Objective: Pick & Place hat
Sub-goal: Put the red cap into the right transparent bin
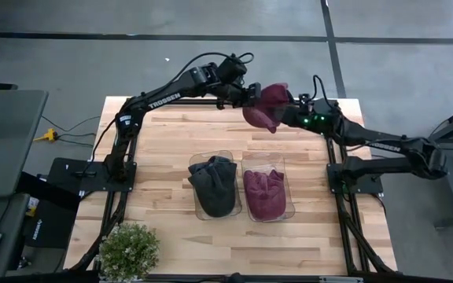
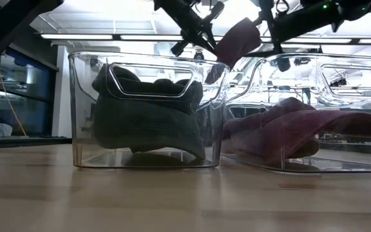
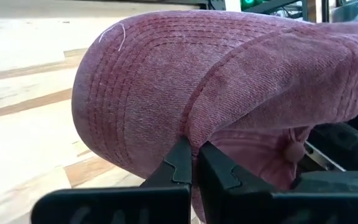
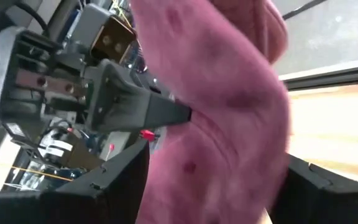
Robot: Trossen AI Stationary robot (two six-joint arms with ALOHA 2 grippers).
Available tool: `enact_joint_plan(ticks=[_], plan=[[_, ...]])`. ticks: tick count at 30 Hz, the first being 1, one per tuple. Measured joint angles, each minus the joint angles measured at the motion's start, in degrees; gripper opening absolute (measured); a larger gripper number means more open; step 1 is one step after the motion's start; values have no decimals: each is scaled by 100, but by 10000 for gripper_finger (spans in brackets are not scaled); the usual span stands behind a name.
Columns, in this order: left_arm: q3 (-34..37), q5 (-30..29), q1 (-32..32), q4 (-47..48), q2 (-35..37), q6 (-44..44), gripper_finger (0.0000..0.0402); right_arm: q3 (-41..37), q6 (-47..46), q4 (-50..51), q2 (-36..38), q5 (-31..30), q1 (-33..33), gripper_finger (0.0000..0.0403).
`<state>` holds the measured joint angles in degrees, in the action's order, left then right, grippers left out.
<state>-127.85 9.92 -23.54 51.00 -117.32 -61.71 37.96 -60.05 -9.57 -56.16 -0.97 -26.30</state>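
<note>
A maroon cap (image 1: pixel 264 104) hangs in the air over the table's far edge, between both arms. My left gripper (image 1: pixel 250 96) comes at it from the left and is shut on it; the left wrist view shows its fingertips (image 3: pixel 193 158) closed on the cloth. My right gripper (image 1: pixel 289 112) meets the cap from the right, and the cap (image 4: pixel 229 124) fills the space between its two fingers. In the low view the cap (image 2: pixel 238 38) shows high above the bins. My left gripper pinches a raised fold of the cap at the seam where brim and crown meet (image 3: pixel 194 134), between its two fingertips. It comes slanting down from the table's left. The cap is lifted clear. My right gripper has the cap's crown cloth (image 4: pixel 222 168) bunched between its fingers (image 4: pixel 123 180), coming level from the table's right. The cap is off the table, slack between the two arms.
Two clear bins stand side by side at the table's middle. The left bin (image 1: pixel 196 206) holds dark grey hats (image 1: pixel 215 185) and the right bin (image 1: pixel 289 206) holds maroon hats (image 1: pixel 264 192). A potted plant (image 1: pixel 128 250) sits at the near left corner.
</note>
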Motion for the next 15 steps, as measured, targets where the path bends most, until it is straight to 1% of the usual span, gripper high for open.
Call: enact_joint_plan(ticks=[6,12,15], plan=[[0,37,12,23,0,108,0,220,66,-140,-293,41,2,264],[0,120,41,4,0,174,0,372,188,-9,-353,2,1,262],[0,132,43,5,0,212,0,378,131,48,-347,4,2,253]])
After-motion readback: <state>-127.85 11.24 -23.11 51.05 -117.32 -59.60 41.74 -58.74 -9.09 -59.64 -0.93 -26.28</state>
